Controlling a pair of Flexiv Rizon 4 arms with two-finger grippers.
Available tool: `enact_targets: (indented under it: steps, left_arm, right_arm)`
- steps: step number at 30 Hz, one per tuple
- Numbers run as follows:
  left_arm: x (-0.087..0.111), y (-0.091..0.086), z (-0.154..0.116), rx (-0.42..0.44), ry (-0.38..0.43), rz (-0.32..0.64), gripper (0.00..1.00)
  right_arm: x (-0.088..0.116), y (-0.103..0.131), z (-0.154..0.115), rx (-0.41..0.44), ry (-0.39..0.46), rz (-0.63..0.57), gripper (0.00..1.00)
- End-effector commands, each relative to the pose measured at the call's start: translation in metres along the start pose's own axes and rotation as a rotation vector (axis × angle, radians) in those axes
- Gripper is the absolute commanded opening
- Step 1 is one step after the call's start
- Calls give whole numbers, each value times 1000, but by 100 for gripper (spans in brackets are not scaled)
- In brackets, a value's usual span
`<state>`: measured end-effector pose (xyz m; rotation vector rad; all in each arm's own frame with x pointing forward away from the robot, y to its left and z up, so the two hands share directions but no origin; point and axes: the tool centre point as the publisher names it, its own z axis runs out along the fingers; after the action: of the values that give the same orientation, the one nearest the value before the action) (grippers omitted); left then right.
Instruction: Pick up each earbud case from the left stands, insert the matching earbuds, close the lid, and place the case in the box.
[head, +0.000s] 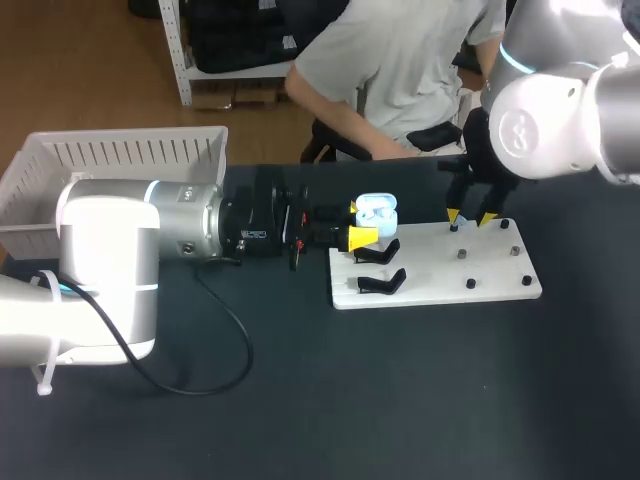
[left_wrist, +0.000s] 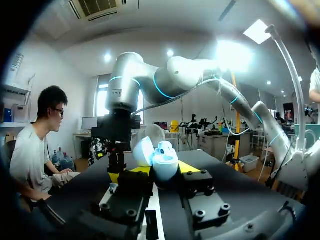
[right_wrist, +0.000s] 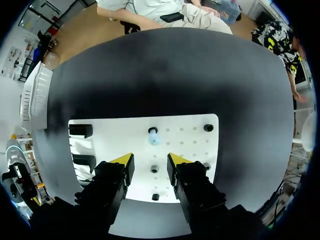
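From the head view, the left tool (head: 358, 223) grips an earbud case (head: 377, 210) from two sides, holding it just above the near end of a white board (head: 500, 285) on the dark worktop (head: 400, 400). The case's lid stands open, and two black stands (head: 380, 250) lie on the board just beneath it. A white slatted box (head: 130, 135) sits at the worktop's far left corner, well apart from the case. The right tool (head: 470, 216) hangs over the board's far edge. In the left wrist view, the case (left_wrist: 164, 162) sits between the tool's fingers with its lid tipped back; a pale rounded piece shows in its mouth, but I cannot tell what it is. In the right wrist view, the right tool (right_wrist: 148, 160) is spread open over the board (right_wrist: 185, 140), holding nothing, and a pale blue earbud (right_wrist: 153, 136) stands on a peg just ahead of it.
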<state>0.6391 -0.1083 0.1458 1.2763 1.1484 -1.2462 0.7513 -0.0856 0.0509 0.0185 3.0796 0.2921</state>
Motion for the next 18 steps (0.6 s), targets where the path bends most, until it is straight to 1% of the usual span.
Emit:
enact_targets:
  steps: [1,6,15,18]
  left_arm:
    - [1,-1,0,-6,-3,4,0]
    - [1,-1,0,-6,-3,4,0]
    - [1,-1,0,-6,-3,4,0]
    - [1,-1,0,-6,-3,4,0]
  right_arm:
    - [-12,1,8,-1,21,-1,42]
    - [-16,-2,9,-9,23,9,41]
    - [-16,-5,14,-28,29,11,39]
    - [-16,-4,16,-32,31,1,37]
